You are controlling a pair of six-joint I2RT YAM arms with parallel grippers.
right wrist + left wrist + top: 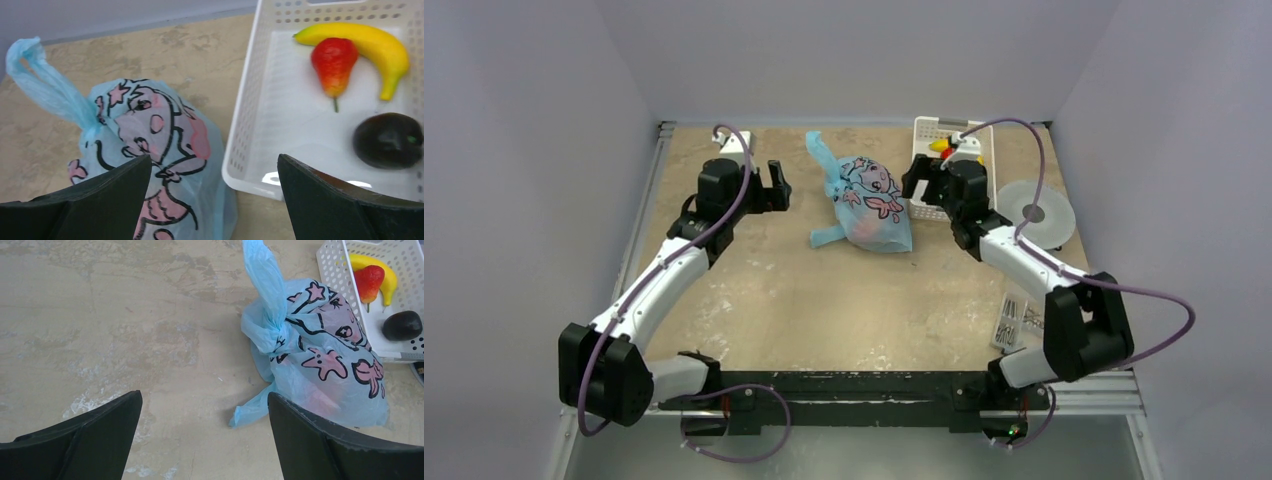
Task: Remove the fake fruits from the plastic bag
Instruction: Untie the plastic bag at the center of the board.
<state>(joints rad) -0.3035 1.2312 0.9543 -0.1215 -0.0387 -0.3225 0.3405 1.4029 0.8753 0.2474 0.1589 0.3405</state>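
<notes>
Two black two-finger grippers, both spread wide, nothing between the fingers. Left gripper hangs over bare table to the left of the thin light-blue translucent plastic bag with the pink-and-dark cartoon print, apart from it. Its wrist view shows the bag ahead and to the right of the open fingers. Right gripper sits just right of the bag, over the left wall of the white slotted plastic basket. Its wrist view has the bag on one side and the basket wall on the other. Bag lies on the mottled beige table, far centre, just beside the basket; can't tell if they touch. Handles are tied in a knot, so the bag is closed. Fake fruits only show as a reddish-orange blur through the lower film, single pieces not distinguishable. Basket holds a yellow plastic banana, a small red pear-shaped fruit touching it, and a dark, near-black round fruit set apart. Greyish round disc lies on the table just right of the basket.
</notes>
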